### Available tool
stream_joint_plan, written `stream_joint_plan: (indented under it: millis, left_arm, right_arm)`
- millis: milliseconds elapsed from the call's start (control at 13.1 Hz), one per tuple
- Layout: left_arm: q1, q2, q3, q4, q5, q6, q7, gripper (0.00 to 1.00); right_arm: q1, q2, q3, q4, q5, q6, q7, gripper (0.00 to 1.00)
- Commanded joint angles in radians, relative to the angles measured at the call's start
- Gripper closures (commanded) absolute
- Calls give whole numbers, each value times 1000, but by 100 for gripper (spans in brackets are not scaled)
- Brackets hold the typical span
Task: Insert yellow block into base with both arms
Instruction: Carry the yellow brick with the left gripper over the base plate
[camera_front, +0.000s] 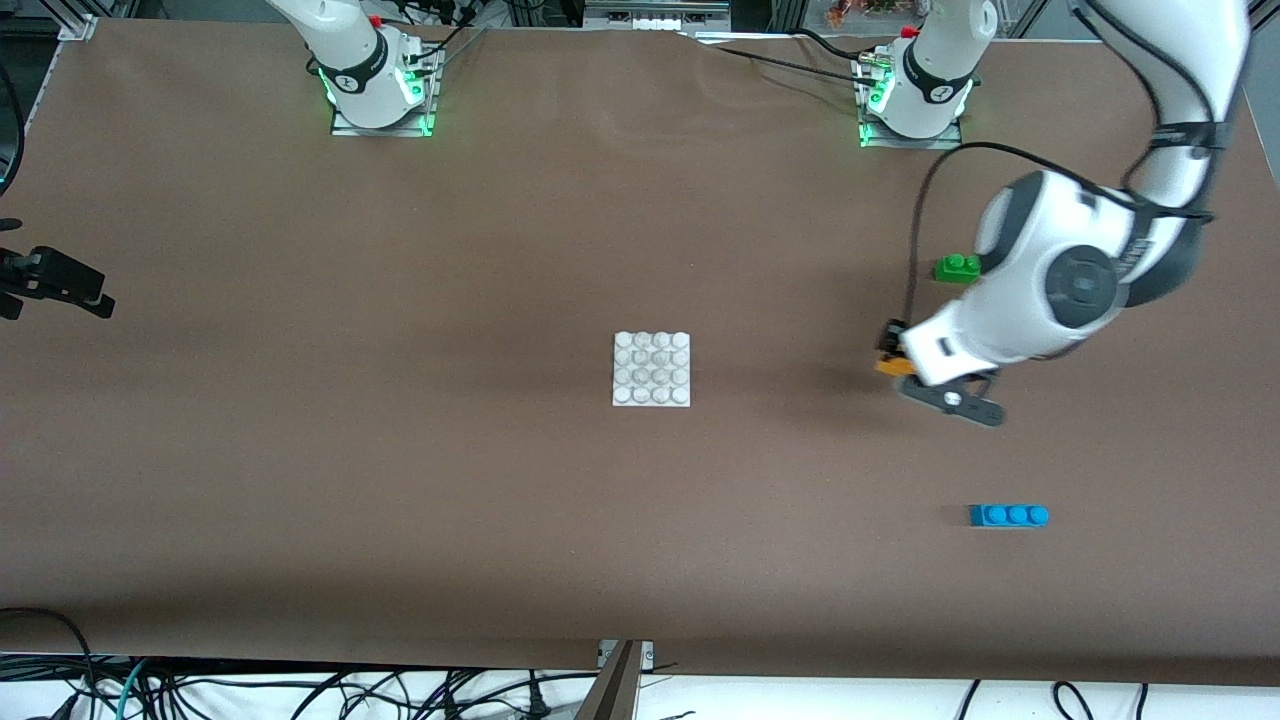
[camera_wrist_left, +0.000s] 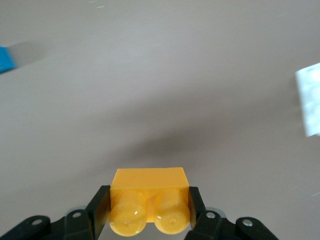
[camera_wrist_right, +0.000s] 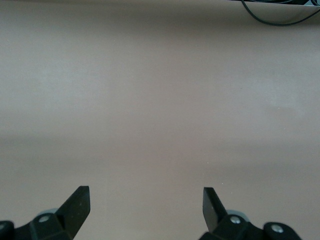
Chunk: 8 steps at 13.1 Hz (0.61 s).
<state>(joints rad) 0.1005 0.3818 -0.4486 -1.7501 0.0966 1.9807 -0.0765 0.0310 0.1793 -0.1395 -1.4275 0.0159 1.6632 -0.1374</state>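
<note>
The yellow block (camera_front: 893, 366) is held between the fingers of my left gripper (camera_front: 890, 350), well above the table toward the left arm's end. In the left wrist view the left gripper (camera_wrist_left: 149, 200) is shut on the block (camera_wrist_left: 149, 186), with its two studs facing the camera. The white studded base (camera_front: 652, 369) lies flat at the table's middle, well apart from the block; its edge also shows in the left wrist view (camera_wrist_left: 310, 102). My right gripper (camera_front: 60, 285) is open and empty at the right arm's end of the table, over bare table (camera_wrist_right: 146, 197).
A green two-stud brick (camera_front: 957, 267) lies by the left arm, farther from the front camera than the held block. A blue three-stud brick (camera_front: 1008, 515) lies nearer to the camera; its corner shows in the left wrist view (camera_wrist_left: 5, 59). A cable (camera_wrist_right: 280, 15) lies near the right gripper.
</note>
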Motion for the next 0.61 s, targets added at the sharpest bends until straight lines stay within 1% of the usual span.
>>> stream_joint_plan:
  millis: [0, 228, 381, 533]
  left_arm:
    - [-189, 124, 18, 154, 12, -31, -268, 70]
    - [-304, 245, 18, 273, 11, -30, -463, 70]
    - [-375, 320, 22, 371, 14, -28, -572, 70]
    - [-439, 382, 31, 429, 15, -19, -644, 70]
  right_arm:
    - [-6, -11, 8, -8, -7, 0, -16, 0]
    - [-8, -11, 8, -8, -7, 0, -16, 0]
    - [-8, -11, 8, -8, -7, 0, -16, 0]
    - [-8, -11, 8, -8, -7, 0, -16, 0]
